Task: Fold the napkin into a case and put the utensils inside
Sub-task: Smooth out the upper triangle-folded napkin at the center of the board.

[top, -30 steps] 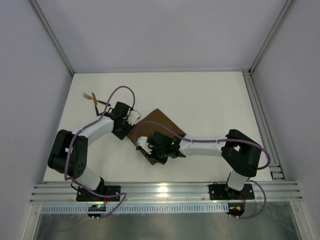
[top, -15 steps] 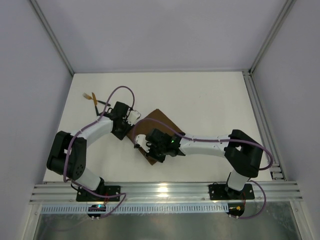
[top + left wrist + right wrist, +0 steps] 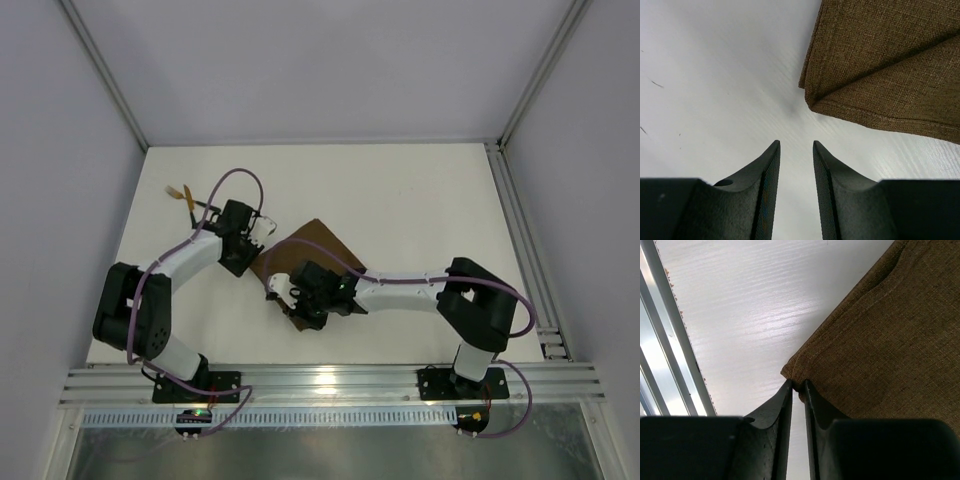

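The napkin (image 3: 312, 243) lies folded on the white table as a dark-brown oblong set diagonally. My right gripper (image 3: 284, 298) is at its near left corner. In the right wrist view the gripper (image 3: 798, 384) is shut on that corner of the napkin (image 3: 880, 340), with the hem pinched between the tips. My left gripper (image 3: 262, 233) hovers at the napkin's upper left side. In the left wrist view it (image 3: 796, 144) is open over bare table, just short of a folded corner of the napkin (image 3: 880, 65). The utensils (image 3: 186, 196) lie at the far left, one gold head pointing left, the other to the back.
An aluminium rail (image 3: 320, 380) runs along the table's near edge and shows close by in the right wrist view (image 3: 665, 340). Another rail (image 3: 522, 240) borders the right side. Grey walls enclose the table at the left, back and right.
My right gripper has edged left at the napkin's corner. The left gripper has shifted slightly away from me. The napkin and utensils lie as before.
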Controlling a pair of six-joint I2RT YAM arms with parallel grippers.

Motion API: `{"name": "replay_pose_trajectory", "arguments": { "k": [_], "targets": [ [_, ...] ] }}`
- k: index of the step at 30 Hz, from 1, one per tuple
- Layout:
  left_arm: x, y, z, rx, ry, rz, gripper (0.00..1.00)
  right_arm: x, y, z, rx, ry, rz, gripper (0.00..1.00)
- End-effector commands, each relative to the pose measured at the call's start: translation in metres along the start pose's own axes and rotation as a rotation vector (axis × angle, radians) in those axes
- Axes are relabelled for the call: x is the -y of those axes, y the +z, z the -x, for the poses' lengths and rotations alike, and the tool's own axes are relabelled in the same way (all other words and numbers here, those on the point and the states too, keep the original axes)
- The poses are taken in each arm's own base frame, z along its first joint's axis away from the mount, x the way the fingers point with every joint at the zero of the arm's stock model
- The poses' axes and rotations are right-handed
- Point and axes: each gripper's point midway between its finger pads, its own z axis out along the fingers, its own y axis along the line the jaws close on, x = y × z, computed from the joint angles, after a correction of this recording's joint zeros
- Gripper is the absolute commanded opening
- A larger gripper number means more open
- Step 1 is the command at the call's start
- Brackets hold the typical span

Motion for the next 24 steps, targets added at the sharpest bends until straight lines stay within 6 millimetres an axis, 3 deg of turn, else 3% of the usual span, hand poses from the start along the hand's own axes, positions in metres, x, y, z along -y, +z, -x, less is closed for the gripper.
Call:
{"name": "replay_pose_trajectory", "arguments": {
  "k": [1, 5, 8, 12, 13, 16, 19, 21, 22, 24],
  "targets": [
    [-0.009, -0.011, 0.016, 0.044, -0.018, 0.025, 0.35, -0.005, 0.011, 0.005, 0.040, 0.011, 0.030, 0.22],
    [-0.011, -0.017, 0.015, 0.048, -0.023, 0.026, 0.41, -0.004, 0.013, -0.001, 0.030, 0.019, 0.021, 0.38],
    [-0.012, -0.025, 0.018, 0.079, -0.038, -0.001, 0.48, -0.001, 0.003, 0.003, 0.047, 0.019, -0.008, 0.45],
    [0.004, -0.034, 0.036, 0.153, -0.061, -0.130, 0.59, 0.001, -0.019, 0.022, 0.126, 0.034, -0.047, 0.52],
    [0.007, -0.034, 0.039, 0.159, -0.059, -0.149, 0.62, 0.002, -0.031, 0.033, 0.172, 0.038, -0.058, 0.57],
    [0.011, -0.033, 0.050, 0.192, -0.069, -0.180, 0.73, 0.001, -0.056, 0.050, 0.280, 0.072, -0.090, 0.59],
    [0.011, -0.024, 0.060, 0.194, -0.089, -0.200, 0.77, 0.001, -0.069, 0.049, 0.338, 0.170, -0.118, 0.60],
    [0.012, -0.010, 0.058, 0.153, -0.114, -0.212, 0.77, 0.013, -0.078, 0.038, 0.356, 0.328, -0.186, 0.60],
    [0.012, -0.006, 0.058, 0.144, -0.118, -0.209, 0.77, 0.028, -0.082, 0.028, 0.356, 0.418, -0.222, 0.60],
    [0.011, 0.003, 0.055, 0.127, -0.114, -0.202, 0.76, 0.043, -0.085, -0.003, 0.323, 0.590, -0.255, 0.60]
  ]
}}
